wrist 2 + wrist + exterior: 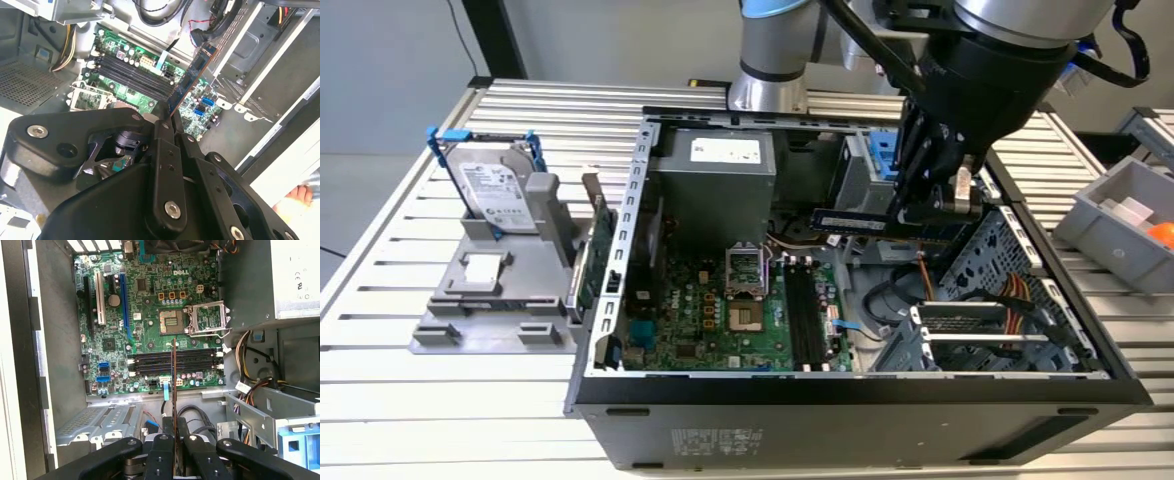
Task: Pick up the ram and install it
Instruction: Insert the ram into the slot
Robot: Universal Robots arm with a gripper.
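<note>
One ram (854,221), a long, thin, dark blue-green circuit-board stick, is off the table. It is pinched near its middle by the single black gripper (927,222), whose fingers press against its two flat faces. The ram hangs roughly level over the interior of the one open black and grey computer case (854,420), toward the exterior view's right, and is not seated.

In the first wrist view the ram (174,375) shows edge-on, held clear above the four black memory slots (200,364) of the one green motherboard (115,330). One CPU socket (171,321) lies just beside the slots.

To the exterior view's left of the case, one silver hard drive (494,195) stands in a grey holder (480,300) on the slatted metal table (454,420). One grey bin (1121,215) sits at the exterior view's right edge.
</note>
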